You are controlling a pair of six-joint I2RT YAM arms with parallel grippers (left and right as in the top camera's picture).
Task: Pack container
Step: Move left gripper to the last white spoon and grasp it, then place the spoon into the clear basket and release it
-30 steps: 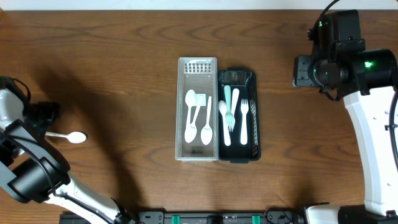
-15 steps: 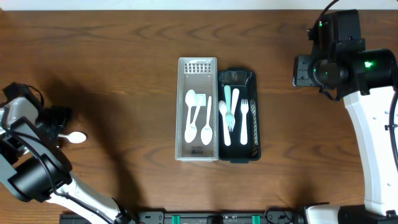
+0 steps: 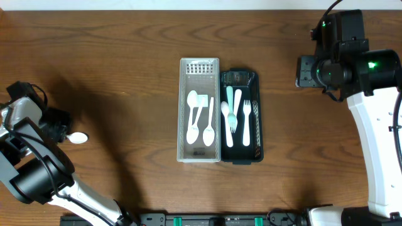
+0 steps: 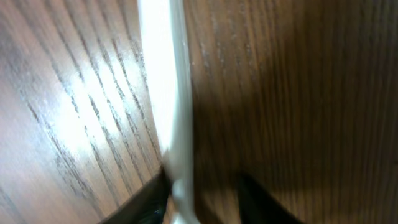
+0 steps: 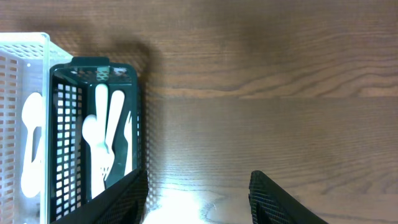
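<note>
The brown wooden tabletop (image 3: 125, 63) carried a white basket (image 3: 183, 107) and a black basket (image 3: 257, 113) touching side by side at centre, with a white spoon (image 3: 78, 137) far to the left.

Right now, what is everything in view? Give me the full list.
white basket: one, white, table centre
black basket: one, black, against the white basket's right side
utensils in white basket: three, white, lying lengthwise
utensils in black basket: one pale green, several white, overlapping, exact count unclear
loose spoon: one, white, far left of table
table: one, dark wood
left gripper: one, black, open, straddling the loose spoon's handle
right gripper: one, black, open, above bare wood right of the black basket
</note>
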